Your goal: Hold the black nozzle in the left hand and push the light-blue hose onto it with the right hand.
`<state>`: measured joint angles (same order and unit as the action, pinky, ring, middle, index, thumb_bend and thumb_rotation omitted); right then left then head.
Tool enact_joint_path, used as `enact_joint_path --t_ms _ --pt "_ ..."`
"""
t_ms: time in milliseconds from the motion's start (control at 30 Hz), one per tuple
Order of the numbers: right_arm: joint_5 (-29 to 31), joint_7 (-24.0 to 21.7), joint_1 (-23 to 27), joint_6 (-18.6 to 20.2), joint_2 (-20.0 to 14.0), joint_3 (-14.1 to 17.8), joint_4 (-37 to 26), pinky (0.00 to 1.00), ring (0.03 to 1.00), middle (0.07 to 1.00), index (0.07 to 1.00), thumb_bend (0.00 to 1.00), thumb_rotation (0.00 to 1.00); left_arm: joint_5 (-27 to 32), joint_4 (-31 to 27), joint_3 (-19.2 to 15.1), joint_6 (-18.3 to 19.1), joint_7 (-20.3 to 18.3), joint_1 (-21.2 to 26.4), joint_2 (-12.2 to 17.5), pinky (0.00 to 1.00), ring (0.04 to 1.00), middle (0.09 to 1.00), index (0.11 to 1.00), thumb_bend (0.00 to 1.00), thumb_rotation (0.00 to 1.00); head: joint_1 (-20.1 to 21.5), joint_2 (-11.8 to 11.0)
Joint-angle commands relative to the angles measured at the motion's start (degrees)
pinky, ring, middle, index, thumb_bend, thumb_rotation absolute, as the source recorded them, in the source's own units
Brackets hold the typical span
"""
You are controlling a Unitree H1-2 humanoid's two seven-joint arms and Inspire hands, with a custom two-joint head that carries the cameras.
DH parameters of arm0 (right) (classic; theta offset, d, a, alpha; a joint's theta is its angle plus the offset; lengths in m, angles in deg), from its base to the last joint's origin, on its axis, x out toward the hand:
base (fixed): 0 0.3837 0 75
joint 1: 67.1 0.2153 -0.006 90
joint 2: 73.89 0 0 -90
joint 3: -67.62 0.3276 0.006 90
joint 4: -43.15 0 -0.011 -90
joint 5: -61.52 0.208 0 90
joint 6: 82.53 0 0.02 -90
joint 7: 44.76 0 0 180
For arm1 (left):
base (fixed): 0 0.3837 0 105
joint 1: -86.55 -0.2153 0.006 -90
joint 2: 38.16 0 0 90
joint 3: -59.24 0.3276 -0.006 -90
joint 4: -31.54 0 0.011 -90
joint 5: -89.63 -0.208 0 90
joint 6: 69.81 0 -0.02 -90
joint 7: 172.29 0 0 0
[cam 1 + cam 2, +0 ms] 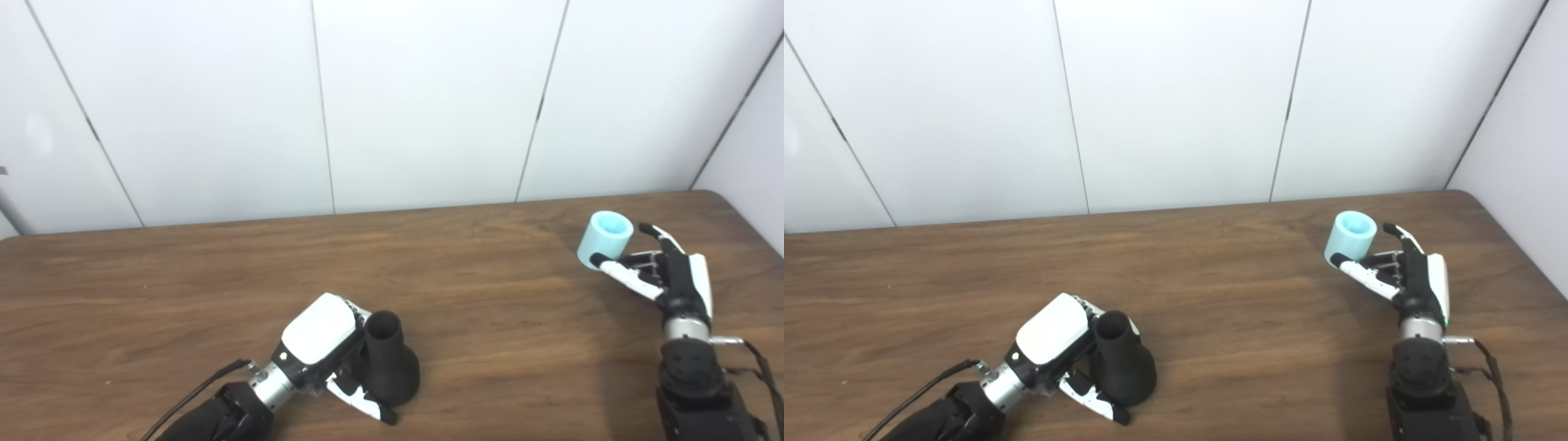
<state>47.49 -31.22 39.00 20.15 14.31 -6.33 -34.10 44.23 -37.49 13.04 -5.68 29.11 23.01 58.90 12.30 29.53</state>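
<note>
Our left hand (321, 343) was wrapped around the black nozzle (387, 361), standing on the table (490, 343). Far right of the nozzle, our right hand (664, 272) was open around the light-blue hose (604, 240), just touching it. We were grabbing; next, we should close and carry it over.

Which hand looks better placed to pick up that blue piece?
The right hand: its open fingers already flank the light-blue hose. The left hand is far away, wrapped around the black nozzle.
</note>
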Motion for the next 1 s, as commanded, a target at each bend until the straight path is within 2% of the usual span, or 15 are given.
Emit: enact_joint_path --t_ms 0,100,133,200,233,300,367,400,467,567,667,700,733,833,967 --pt "1.2 1.97 5.04 -2.17 -1.96 1.21 0.36 0.46 0.604 0.642 0.833 1.0 0.4 0.14 5.0 5.6 -1.05 1.17 -12.68 -1.11 0.11 0.165 0.471 0.483 0.52 0.0 0.09 0.01" --pt "1.55 2.26 5.92 -2.14 -2.05 1.15 1.88 0.49 0.652 0.687 0.838 1.0 0.39 0.22 4.7 5.35 -1.05 0.82 -12.87 -1.01 0.11 0.166 0.471 0.483 0.52 0.0 0.4 -0.09" --pt "2.21 2.32 6.36 -2.33 -1.96 1.4 2.58 0.42 0.559 0.587 0.842 1.0 0.38 0.3 4.68 5.41 -1.05 0.9 -12.87 -0.97 0.11 0.16 0.471 0.483 0.52 0.0 0.4 -0.09" --pt "3.16 2.39 7.12 -2.56 -1.83 1.62 3.78 0.37 0.501 0.53 0.846 1.0 0.36 0.31 4.71 5.32 -1.05 0.8 -12.97 -0.88 0.11 0.158 0.471 0.483 0.52 0.0 0.88 -0.24" --pt "2.95 2.57 7.39 -2.47 -1.93 1.33 4.2 0.42 0.573 0.602 0.849 0.99 0.35 0.37 4.73 5.35 -1.05 0.88 -12.99 -0.81 0.11 0.158 0.471 0.483 0.52 0.0 1.04 -0.28" --pt "2.4 2.89 7.93 -2.54 -2.21 0.68 5.12 0.32 0.446 0.485 0.849 1.0 0.38 0.28 4.78 5.44 -1.05 1.41 -13.06 -0.64 0.1 0.151 0.471 0.483 0.52 0.0 1.67 -0.43" --pt "2.36 3.2 8.38 -2.52 -2.24 0.5 5.66 0.3 0.427 0.478 0.859 1.0 0.38 0.12 4.83 5.52 -1.05 1.79 -13.07 -0.47 0.1 0.148 0.471 0.482 0.52 0.0 2.1 -0.5" --pt "2.51 3.34 8.55 -2.44 -2.19 0.56 5.79 0.25 0.362 0.419 0.858 1.0 0.38 0.18 4.79 5.49 -1.05 1.68 -13.1 -0.37 0.1 0.155 0.471 0.482 0.52 0.0 2.37 -0.54" --pt "2.93 3.51 8.53 -2.39 -2.0 0.8 5.62 0.28 0.42 0.478 0.857 1.0 0.37 0.37 4.71 5.54 -1.05 1.54 -13.07 -0.13 0.11 0.158 0.471 0.483 0.52 0.0 3.22 -0.73" --pt "1.42 4.74 8.02 -1.91 -1.95 0.35 4.8 0.21 0.299 0.344 0.854 1.0 0.39 0.48 4.45 5.32 -1.05 0.77 -13.05 0.18 0.11 0.169 0.471 0.483 0.52 0.0 4.06 -0.94" --pt "0.86 5.46 7.49 -1.89 -1.66 0.14 3.88 0.37 0.525 0.566 0.837 1.0 0.38 0.83 4.76 5.6 -1.04 0.88 -12.84 0.51 0.12 0.181 0.472 0.483 0.52 0.0 5.23 -1.31" --pt "0.4 5.87 7.36 -2.32 -1.76 -0.13 3.97 0.55 0.692 0.724 0.835 0.99 0.39 0.92 4.87 5.72 -1.04 0.93 -12.74 0.62 0.13 0.188 0.472 0.483 0.52 0.0 5.46 -1.35" --pt "0.03 6.22 7.3 -2.65 -1.83 -0.4 4.12 0.62 0.75 0.779 0.829 0.99 0.4 1.0 4.98 5.83 -1.04 1.0 -12.65 0.71 0.13 0.191 0.472 0.483 0.52 0.0 5.89 -1.42" --pt "-1.36 7.9 7.39 -2.42 -1.83 -1.05 4.4 0.7 0.785 0.814 0.813 0.97 0.41 1.44 5.2 6.14 -1.05 1.32 -12.39 0.95 0.12 0.179 0.472 0.483 0.52 0.0 7.01 -1.71" --pt "-3.0 10.01 7.83 -2.18 -1.85 -1.47 5.35 0.64 0.729 0.777 0.794 0.97 0.43 1.65 5.53 6.72 -1.05 1.84 -11.99 1.26 0.13 0.199 0.473 0.483 0.52 0.0 8.1 -1.93"
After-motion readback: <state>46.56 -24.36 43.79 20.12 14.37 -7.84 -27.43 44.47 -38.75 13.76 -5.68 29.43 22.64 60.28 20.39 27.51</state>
